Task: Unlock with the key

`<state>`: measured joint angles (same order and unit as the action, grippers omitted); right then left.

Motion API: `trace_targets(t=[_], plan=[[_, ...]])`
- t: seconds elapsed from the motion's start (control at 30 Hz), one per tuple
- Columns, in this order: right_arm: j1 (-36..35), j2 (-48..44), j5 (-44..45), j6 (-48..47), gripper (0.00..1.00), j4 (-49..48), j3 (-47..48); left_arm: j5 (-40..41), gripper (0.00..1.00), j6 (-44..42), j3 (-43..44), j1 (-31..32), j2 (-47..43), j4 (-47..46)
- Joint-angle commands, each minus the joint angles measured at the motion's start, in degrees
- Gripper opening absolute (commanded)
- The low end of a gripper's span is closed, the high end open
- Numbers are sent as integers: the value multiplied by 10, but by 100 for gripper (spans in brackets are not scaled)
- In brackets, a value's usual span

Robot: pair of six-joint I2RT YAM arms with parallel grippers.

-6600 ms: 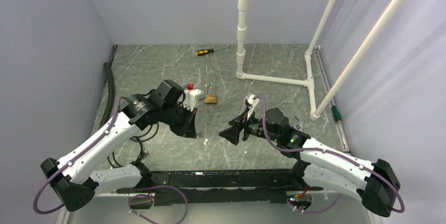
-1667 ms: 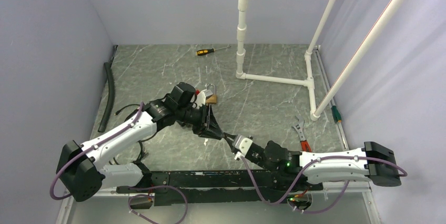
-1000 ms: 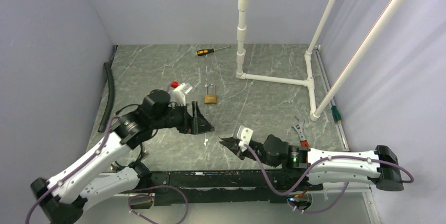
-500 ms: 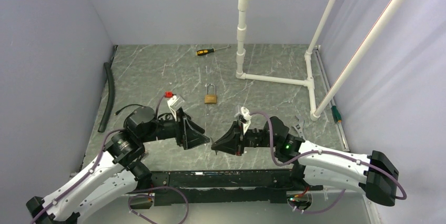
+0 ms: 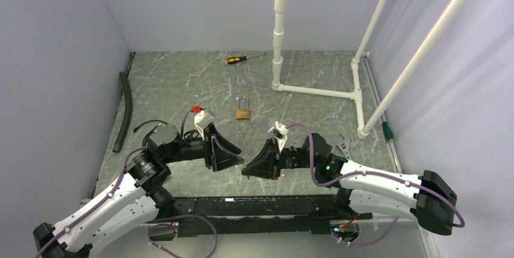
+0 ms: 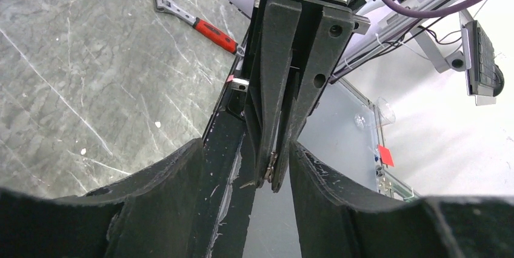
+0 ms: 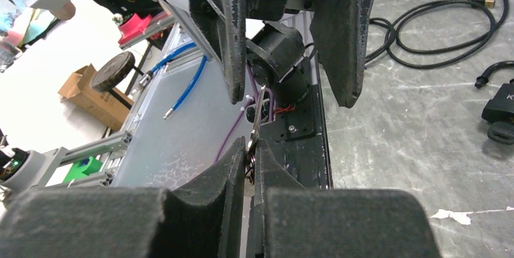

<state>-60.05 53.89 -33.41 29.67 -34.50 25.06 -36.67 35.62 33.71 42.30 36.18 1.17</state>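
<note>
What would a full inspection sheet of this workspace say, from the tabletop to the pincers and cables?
Surface: grey marbled table, with a few pale specks.
Job's things: brass padlock lying mid-table, apart from both arms; key held off the table.
Clutter: screwdriver at the far edge; red-handled wrench and green-handled tool on the right; black hose on the left.
Pincers: right pincer shut on the key; left pincer open, its fingers either side of the key.
Cables: purple cables along the arms; black cable on the table by the left arm.
Surroundings: pale walls; white pipe frame.
</note>
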Motion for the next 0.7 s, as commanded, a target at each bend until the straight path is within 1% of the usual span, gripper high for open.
trace_targets(t=[0.0, 0.2, 0.33, 0.37, 0.43, 0.47, 0.5, 0.53, 0.57, 0.67], plan=[[5, 8, -12, 13, 0, -42, 17, -4, 57, -4, -8, -1, -10, -37], [11, 8, -8, 12, 0, -39, 20, -19, 48, 5, -15, -1, 7, -66], [14, 12, -12, 18, 0, -45, 21, -44, 45, 14, -24, -1, 18, -100], [15, 13, -15, 19, 0, -48, 21, -51, 43, 17, -25, -2, 20, -106], [16, 16, -17, 23, 0, -54, 21, -62, 33, 23, -28, -1, 24, -121], [17, 17, -17, 24, 0, -56, 21, -67, 26, 25, -29, -2, 27, -129], [17, 18, -17, 25, 0, -57, 21, -70, 19, 27, -28, -2, 29, -131], [18, 18, -15, 26, 0, -59, 21, -71, 7, 25, -27, -1, 32, -129], [18, 18, -14, 27, 0, -60, 22, -67, 0, 23, -25, -2, 33, -120], [19, 17, -6, 22, 0, -54, 22, -56, 0, 22, -23, -1, 25, -108]])
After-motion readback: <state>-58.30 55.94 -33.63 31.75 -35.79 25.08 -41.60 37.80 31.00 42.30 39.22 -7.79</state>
